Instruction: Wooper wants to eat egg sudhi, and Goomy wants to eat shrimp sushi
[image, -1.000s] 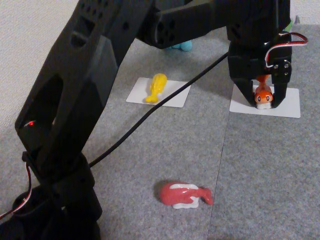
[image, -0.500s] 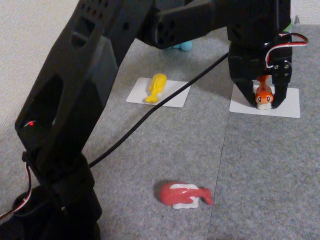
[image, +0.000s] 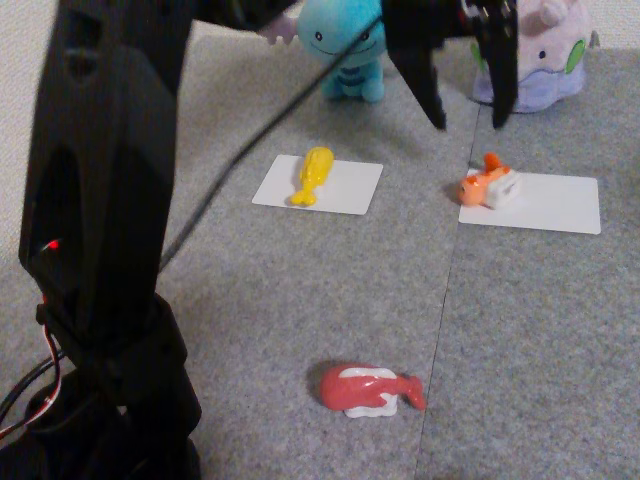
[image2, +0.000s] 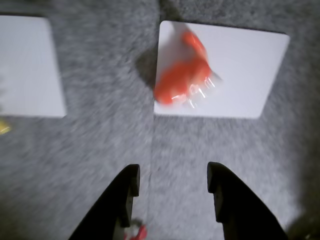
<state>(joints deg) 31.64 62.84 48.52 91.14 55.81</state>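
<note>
The claw (image: 468, 122) is shown raised above the grey surface (image: 330, 290), its two fingers slightly open with nothing held between them. Below and just right of the claw in the fixed view, the shrimp sushi (image: 487, 187) is seen tipped on its side across the left edge of a white card (image: 545, 205). Behind the claw, Goomy (image: 545, 55) is placed to the right and Wooper (image: 343, 45) to the left. Left of the claw, the egg sudhi (image: 313, 174) lies on a second card (image: 345, 188). A pink-red figure (image: 368, 389) is seen well in front, with bare surface between. In the wrist view the shrimp sushi (image2: 182, 75) is blurred.
</note>
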